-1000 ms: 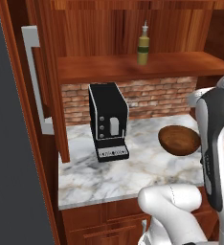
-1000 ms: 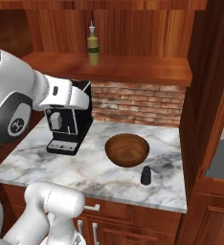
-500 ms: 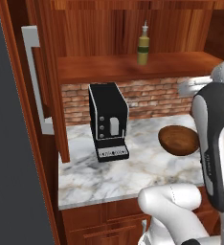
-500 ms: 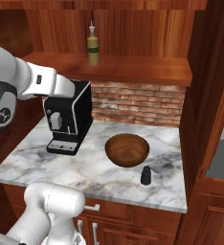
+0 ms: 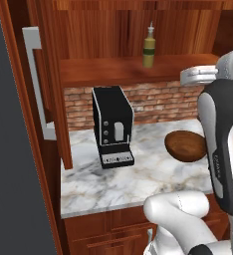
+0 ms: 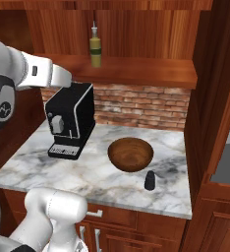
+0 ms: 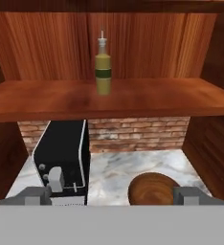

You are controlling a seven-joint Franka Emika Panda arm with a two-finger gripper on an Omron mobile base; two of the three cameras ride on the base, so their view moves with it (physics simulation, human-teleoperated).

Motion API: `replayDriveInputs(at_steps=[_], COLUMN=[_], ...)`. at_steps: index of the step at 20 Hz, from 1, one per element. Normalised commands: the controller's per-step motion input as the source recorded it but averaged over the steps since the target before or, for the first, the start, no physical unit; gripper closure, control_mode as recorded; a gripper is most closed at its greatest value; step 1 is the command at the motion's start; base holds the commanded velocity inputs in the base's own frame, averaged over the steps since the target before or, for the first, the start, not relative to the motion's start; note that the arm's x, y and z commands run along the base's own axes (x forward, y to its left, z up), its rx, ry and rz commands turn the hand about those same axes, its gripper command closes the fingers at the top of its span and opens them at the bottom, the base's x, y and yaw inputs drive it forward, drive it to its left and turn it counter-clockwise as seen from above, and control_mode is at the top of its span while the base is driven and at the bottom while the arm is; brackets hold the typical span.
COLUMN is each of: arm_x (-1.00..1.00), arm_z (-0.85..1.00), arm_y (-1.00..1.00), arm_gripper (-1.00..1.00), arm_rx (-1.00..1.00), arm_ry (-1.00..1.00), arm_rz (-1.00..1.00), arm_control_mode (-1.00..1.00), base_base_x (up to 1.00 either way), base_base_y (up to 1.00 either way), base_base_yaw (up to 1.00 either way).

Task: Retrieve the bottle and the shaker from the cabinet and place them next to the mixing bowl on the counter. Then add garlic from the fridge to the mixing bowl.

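Note:
An olive-yellow bottle stands upright on the open cabinet's wooden shelf. The brown wooden mixing bowl sits on the marble counter. Just in front of the bowl, to its right, a small dark shaker stands on the counter. My gripper is open with nothing between its fingertips. It hangs in front of the cabinet at about shelf height, facing the bottle from some distance. No fridge or garlic is in sight.
A black coffee machine stands on the counter's left part, under the shelf. A brick wall backs the counter. The open cabinet door with a grey handle stands at the left, and a wooden side wall closes the right.
My arm has lifted and moved left, toward shelf height. The bottle, bowl and shaker have stayed where they were.

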Motion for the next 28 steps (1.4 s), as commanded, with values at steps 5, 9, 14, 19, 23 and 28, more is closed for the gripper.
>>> replayDriveInputs(at_steps=[5,9,14,19,23,28], arm_x=[0.15,0.28,0.47,0.6,0.51,0.33], arm_z=[0.19,0.17,0.09,0.09,0.01,0.0], arm_y=[0.12,0.04,0.0,0.02,0.01,0.0], arm_gripper=[-1.0,-1.0,-1.0,-1.0,-1.0,-1.0], arm_rx=[0.03,0.02,0.01,0.0,0.0,0.0], arm_ry=[-0.2,-0.15,-0.07,0.0,0.0,0.0], arm_rz=[0.02,0.0,0.0,0.0,0.0,0.0], arm_control_mode=[-1.0,-1.0,-1.0,-1.0,-1.0,-1.0], base_base_x=[0.0,0.0,0.0,0.0,0.0,0.0], base_base_y=[0.0,0.0,0.0,0.0,0.0,0.0], base_base_yaw=[0.0,0.0,0.0,0.0,0.0,0.0])
